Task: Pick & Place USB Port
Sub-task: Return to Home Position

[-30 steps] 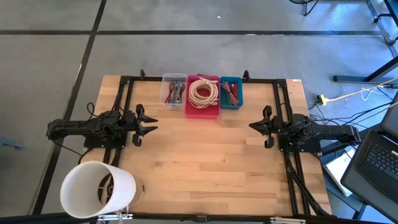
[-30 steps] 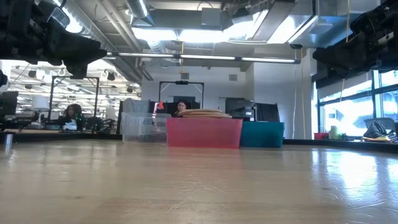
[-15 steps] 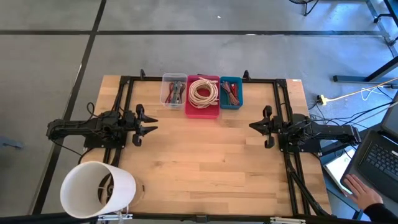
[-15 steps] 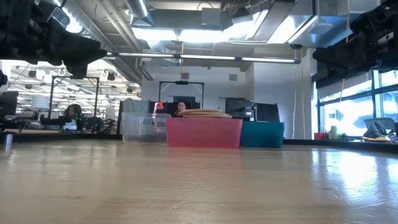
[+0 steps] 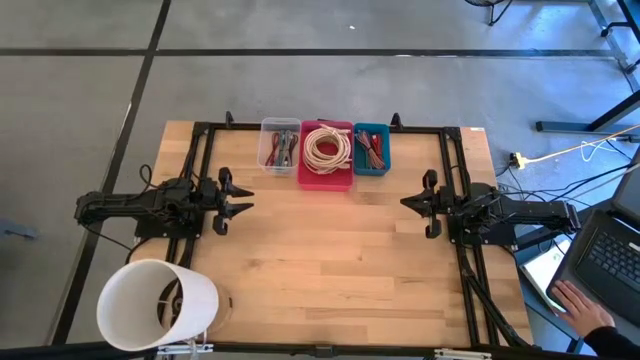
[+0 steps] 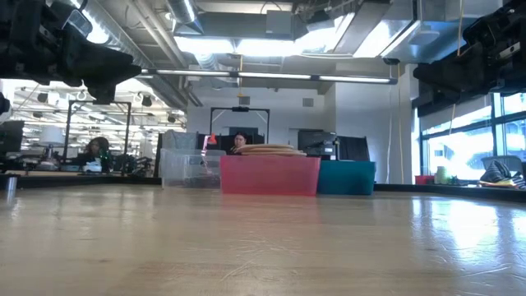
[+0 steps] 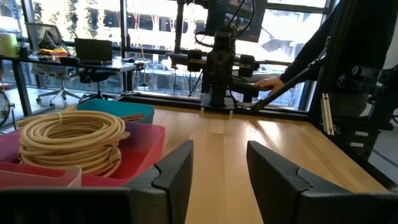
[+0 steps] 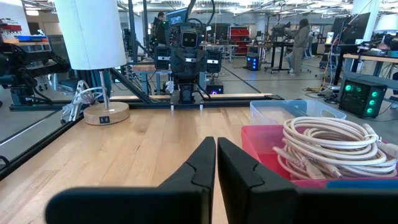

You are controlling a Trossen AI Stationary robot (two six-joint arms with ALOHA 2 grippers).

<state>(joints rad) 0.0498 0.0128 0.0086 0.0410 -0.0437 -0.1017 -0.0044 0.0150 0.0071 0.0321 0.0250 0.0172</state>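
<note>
Three bins stand in a row at the table's far edge. A clear bin [image 5: 279, 146] and a teal bin [image 5: 371, 149] hold small coloured cables. The red bin [image 5: 326, 152] between them holds a coil of cream cable [image 7: 68, 140]. I cannot pick out a USB port among them. My left gripper [image 5: 243, 208] hovers open over the table's left side, its fingers pointing toward the right edge. My right gripper [image 5: 405, 203] hovers shut over the right side and points toward the left edge. Neither gripper is near the bins.
A white lamp shade [image 5: 158, 305] on a round wooden base [image 8: 106, 112] stands at the near left corner. Black frame rails [image 5: 197, 150] run along the far, left and right edges. A laptop [image 5: 606, 260] sits off the right edge, with a person's hand [image 5: 580, 305] on it. Bare wood lies between the arms.
Both arms have kept still. A person's hand has come into view at the laptop beyond the table's right near corner and has stayed there.
</note>
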